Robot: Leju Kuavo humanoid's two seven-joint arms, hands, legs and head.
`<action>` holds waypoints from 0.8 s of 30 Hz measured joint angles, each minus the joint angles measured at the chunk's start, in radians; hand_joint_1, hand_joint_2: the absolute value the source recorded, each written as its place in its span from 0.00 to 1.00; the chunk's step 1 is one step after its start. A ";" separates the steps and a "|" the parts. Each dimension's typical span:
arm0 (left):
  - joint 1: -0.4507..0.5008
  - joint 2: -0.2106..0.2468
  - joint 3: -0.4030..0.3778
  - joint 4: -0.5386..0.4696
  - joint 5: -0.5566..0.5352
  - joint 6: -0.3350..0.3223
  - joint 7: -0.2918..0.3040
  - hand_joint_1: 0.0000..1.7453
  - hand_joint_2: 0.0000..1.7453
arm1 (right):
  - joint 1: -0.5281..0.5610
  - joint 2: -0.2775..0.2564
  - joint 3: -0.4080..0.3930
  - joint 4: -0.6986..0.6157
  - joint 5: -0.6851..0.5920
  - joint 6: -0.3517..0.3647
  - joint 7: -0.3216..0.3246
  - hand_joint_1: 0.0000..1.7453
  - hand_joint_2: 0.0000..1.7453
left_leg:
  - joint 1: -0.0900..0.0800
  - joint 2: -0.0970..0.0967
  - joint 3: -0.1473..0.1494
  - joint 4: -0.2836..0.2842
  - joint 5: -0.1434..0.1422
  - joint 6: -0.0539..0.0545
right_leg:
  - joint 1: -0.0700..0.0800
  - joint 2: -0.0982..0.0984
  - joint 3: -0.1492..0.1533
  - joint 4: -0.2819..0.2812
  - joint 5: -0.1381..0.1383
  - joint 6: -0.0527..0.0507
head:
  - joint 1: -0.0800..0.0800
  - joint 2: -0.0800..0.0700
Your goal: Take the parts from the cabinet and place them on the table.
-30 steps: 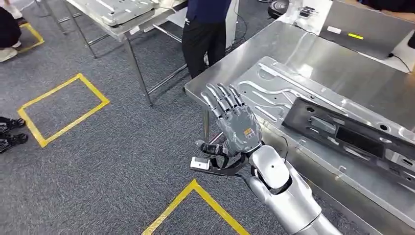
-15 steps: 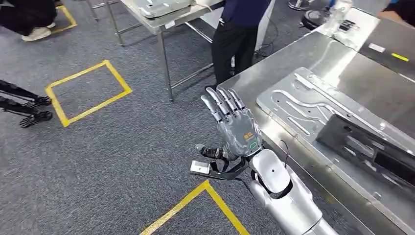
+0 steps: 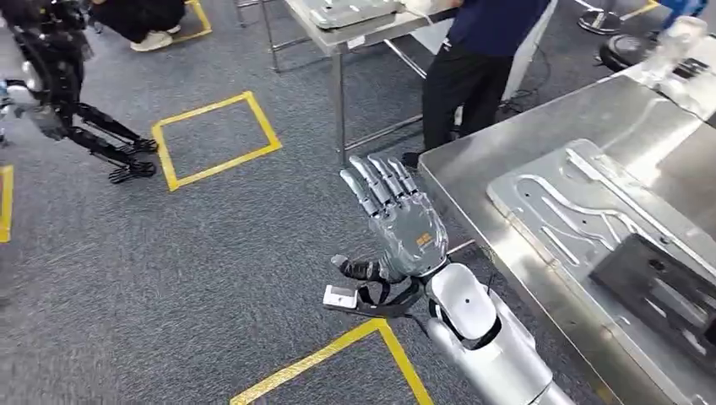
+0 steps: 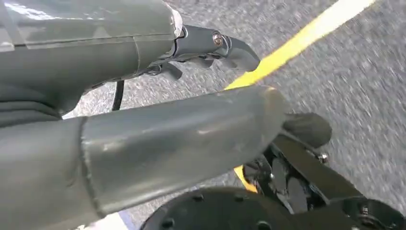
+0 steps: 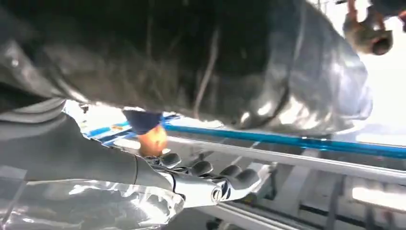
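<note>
Both empty, left hand (image 4: 143, 110), right hand (image 3: 405, 224) (raised), fingers (image 3: 380, 181) spread, metal part (image 3: 574, 202) well apart.

Counter (image 3: 473, 181) at right carrying a panel (image 3: 583, 211), person (image 3: 473, 59) beyond it, second counter (image 3: 355, 34) far, hand (image 3: 397, 224) left of counter.

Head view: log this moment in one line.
right hand raised, open, empty | left hand low over floor, empty | table beside right hand | panel on table

Grey carpet floor (image 3: 211, 278) with yellow tape squares (image 3: 215, 139). Steel table (image 3: 473, 181) just right of the fingers; second steel table (image 3: 355, 25) beyond the fingertips.
</note>
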 joint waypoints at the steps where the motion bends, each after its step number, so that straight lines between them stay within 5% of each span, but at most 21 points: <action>1: 0.000 0.002 0.000 -0.003 0.002 0.003 -0.002 0.00 0.00 | 0.001 0.000 0.001 -0.006 0.000 -0.001 0.000 0.00 0.00 | 0.000 0.029 0.049 -0.089 0.035 0.000 | -0.001 -0.009 0.002 0.007 -0.007 0.006 | 0.000 0.000; 2: -0.004 0.002 0.000 -0.003 0.002 0.003 -0.007 0.00 0.00 | 0.003 0.000 0.002 -0.013 0.000 -0.002 -0.001 0.00 0.00 | -0.011 0.065 0.060 -0.113 0.012 0.009 | 0.006 -0.017 0.001 0.011 -0.012 0.013 | 0.000 0.000; 7: 0.000 0.002 0.000 -0.006 0.019 0.006 -0.036 0.00 0.00 | 0.009 0.002 0.009 -0.040 -0.002 -0.006 -0.011 0.00 0.00 | -0.009 0.010 0.057 -0.122 0.027 0.043 | 0.006 -0.046 0.006 0.013 -0.023 0.035 | 0.001 0.000; 9: -0.004 0.000 0.000 -0.007 0.031 0.000 -0.051 0.00 0.00 | 0.007 0.003 0.012 -0.049 -0.007 -0.006 -0.015 0.00 0.00 | -0.007 -0.005 0.055 -0.124 0.030 0.052 | 0.000 0.039 -0.024 0.092 -0.083 0.038 | 0.001 0.000; 11: -0.009 0.000 0.000 -0.011 0.039 -0.005 -0.058 0.00 0.00 | 0.010 0.002 0.013 -0.049 -0.011 -0.005 -0.015 0.00 0.00 | -0.008 -0.030 0.053 -0.124 0.031 0.057 | 0.001 0.068 -0.109 0.267 -0.160 0.037 | 0.001 0.000; 12: -0.009 -0.001 0.001 -0.012 0.039 -0.006 -0.061 0.00 0.00 | 0.012 0.001 0.013 -0.049 -0.013 -0.005 -0.015 0.00 0.00 | -0.011 -0.043 0.053 -0.124 0.032 0.058 | 0.002 0.072 -0.140 0.324 -0.172 0.036 | 0.001 0.000; 13: -0.008 -0.002 0.001 -0.013 0.039 -0.006 -0.062 0.00 0.00 | 0.013 0.002 0.015 -0.049 -0.013 -0.005 -0.015 0.00 0.00 | -0.013 -0.056 0.053 -0.124 0.032 0.058 | 0.002 0.073 -0.151 0.334 -0.160 0.033 | 0.001 0.000; 15: -0.008 -0.002 0.001 -0.013 0.039 -0.006 -0.062 0.00 0.00 | 0.013 0.002 0.016 -0.050 -0.014 -0.005 -0.015 0.00 0.00 | -0.016 -0.084 0.057 -0.123 0.033 0.058 | 0.005 0.079 -0.108 0.227 -0.077 0.020 | 0.001 0.000; 16: -0.008 -0.003 0.001 -0.013 0.039 -0.006 -0.063 0.00 0.00 | 0.012 0.002 0.018 -0.050 -0.014 -0.005 -0.015 0.00 0.00 | -0.018 -0.098 0.061 -0.123 0.033 0.058 | 0.010 0.100 -0.062 0.126 -0.020 0.007 | 0.001 0.000; 17: -0.008 -0.006 0.001 -0.013 0.042 -0.009 -0.064 0.00 0.00 | 0.010 0.002 0.018 -0.052 -0.014 -0.005 -0.016 0.00 0.00 | -0.016 -0.108 0.061 -0.123 0.033 0.057 | 0.012 0.147 -0.032 0.052 0.010 -0.005 | 0.001 0.000; 18: -0.010 -0.012 0.001 -0.013 0.049 -0.013 -0.065 0.00 0.00 | 0.010 0.002 0.019 -0.052 -0.016 -0.005 -0.017 0.00 0.00 | -0.018 -0.116 0.054 -0.122 0.036 0.049 | 0.008 0.191 -0.025 0.037 0.000 -0.016 | 0.000 0.000; 20: -0.013 -0.011 0.007 -0.014 0.072 -0.024 -0.055 0.00 0.00 | 0.009 0.003 0.019 -0.052 -0.022 -0.008 -0.022 0.00 0.00 | -0.001 -0.142 0.044 -0.125 0.042 0.035 | 0.017 0.170 -0.023 0.022 0.001 -0.015 | 0.001 0.000; 22: -0.011 -0.015 0.016 -0.014 0.082 -0.026 -0.031 0.00 0.00 | 0.011 0.011 0.024 -0.052 -0.028 -0.012 -0.031 0.00 0.00 | -0.007 -0.168 0.044 -0.137 0.049 0.019 | 0.014 0.143 -0.010 0.000 0.009 -0.016 | 0.002 0.000; 23: -0.010 -0.015 0.021 -0.014 0.085 -0.024 -0.021 0.00 0.00 | 0.013 0.019 0.028 -0.051 -0.030 -0.013 -0.031 0.00 0.00 | -0.009 -0.116 0.042 -0.121 0.041 0.021 | 0.007 0.121 0.003 -0.020 0.019 -0.010 | 0.002 0.000; 24: -0.011 -0.015 0.025 -0.014 0.092 -0.024 -0.013 0.00 0.00 | 0.012 0.027 0.031 -0.050 -0.030 -0.014 -0.029 0.00 0.00 | -0.013 -0.062 0.024 -0.082 0.010 0.018 | 0.007 0.111 0.009 -0.031 0.022 -0.017 | 0.000 0.000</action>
